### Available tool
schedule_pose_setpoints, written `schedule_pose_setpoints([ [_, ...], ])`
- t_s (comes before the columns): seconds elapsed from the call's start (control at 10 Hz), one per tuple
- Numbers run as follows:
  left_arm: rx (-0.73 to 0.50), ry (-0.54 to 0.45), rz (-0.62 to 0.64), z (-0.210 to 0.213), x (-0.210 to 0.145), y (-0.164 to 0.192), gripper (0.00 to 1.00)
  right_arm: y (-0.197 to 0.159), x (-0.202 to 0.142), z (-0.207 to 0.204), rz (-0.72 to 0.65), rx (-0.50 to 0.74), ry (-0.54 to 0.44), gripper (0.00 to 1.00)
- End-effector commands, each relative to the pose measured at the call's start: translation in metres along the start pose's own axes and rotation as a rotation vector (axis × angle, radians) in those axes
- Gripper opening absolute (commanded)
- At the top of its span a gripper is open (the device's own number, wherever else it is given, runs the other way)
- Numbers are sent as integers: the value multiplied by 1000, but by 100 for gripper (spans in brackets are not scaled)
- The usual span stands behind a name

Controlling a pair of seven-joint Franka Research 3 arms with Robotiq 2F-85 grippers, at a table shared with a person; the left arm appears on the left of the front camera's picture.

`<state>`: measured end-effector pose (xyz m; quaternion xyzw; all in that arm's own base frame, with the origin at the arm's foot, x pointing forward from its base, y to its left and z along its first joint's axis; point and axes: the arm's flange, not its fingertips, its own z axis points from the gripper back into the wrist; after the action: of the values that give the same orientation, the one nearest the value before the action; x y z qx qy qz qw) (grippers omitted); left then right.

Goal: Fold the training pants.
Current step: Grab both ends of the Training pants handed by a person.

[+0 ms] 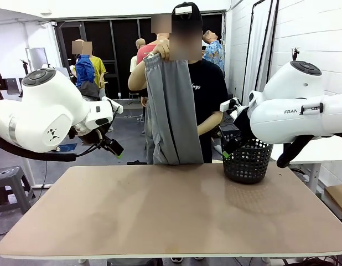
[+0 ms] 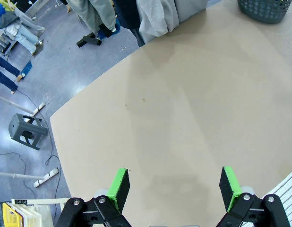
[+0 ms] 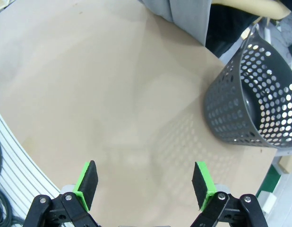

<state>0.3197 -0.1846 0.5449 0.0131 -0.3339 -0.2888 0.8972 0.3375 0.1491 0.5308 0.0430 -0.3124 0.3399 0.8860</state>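
1. The left pincer (image 2: pixel 174 185) is hanging wide open over the table (image 2: pixel 184 109). It is gripping nothing.
2. The right pincer (image 3: pixel 145 183) is hanging wide open over the table too. Nothing is sitting between its green pads (image 3: pixel 84 182).
3. A person is standing at the far side of the table, well ahead of both pincers, and is holding up the pants (image 1: pixel 171 111).
4. One hand (image 1: pixel 161 51) is pinching the top of the pants, high above both pincers.
5. The pants are hanging straight down, between the two pincers in the front view. Their bottom end is dangling right at the far edge of the table. I cannot tell if it is touching the table.
6. A black basket (image 1: pixel 247 163) is sitting on the table just past the right pincer and beside the pants. In the right wrist view it is lying ahead of that pincer and off to the right.
7. Both pincers are staying well apart from the pants, with bare table lying in front of them.
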Motion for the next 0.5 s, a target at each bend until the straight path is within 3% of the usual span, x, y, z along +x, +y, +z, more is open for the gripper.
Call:
schedule_pose_setpoints([
  [0.0,-3,1,-15,-1,1,2,100,-1,0,-1,-1,1,1,100],
  [0.4,-3,1,-15,-1,1,2,100,-1,0,-1,-1,1,1,100],
])
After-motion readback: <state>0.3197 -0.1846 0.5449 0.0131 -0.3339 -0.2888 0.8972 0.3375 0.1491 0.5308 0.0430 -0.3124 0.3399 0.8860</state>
